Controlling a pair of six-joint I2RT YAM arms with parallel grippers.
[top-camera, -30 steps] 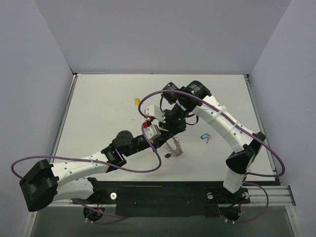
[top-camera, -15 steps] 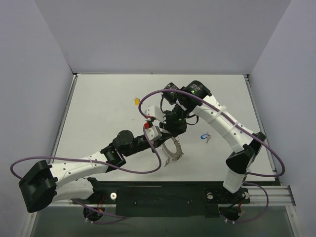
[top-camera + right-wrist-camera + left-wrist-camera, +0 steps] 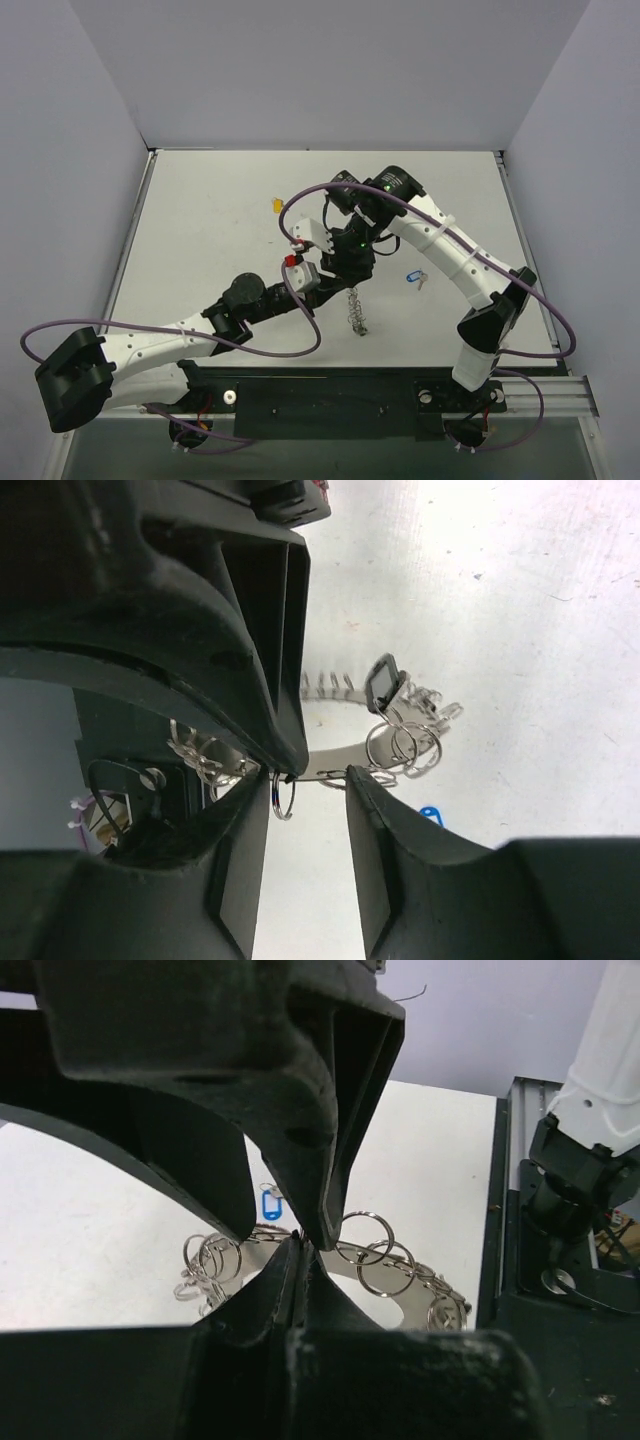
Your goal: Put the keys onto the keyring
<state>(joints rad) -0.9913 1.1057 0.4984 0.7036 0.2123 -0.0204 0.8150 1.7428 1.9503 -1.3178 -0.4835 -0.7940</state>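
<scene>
Left gripper is clenched on the keyring band. Right gripper stands parted, with the band crossing its gap. The keyring hangs edge-on below both crowded wrists, mid-front of the table. The blue key lies just right, beside the right arm. The yellow key lies well apart, back-left. The table spreads wide leftward and back to the walls.

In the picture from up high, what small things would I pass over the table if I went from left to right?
yellow key → keyring → blue key
</scene>
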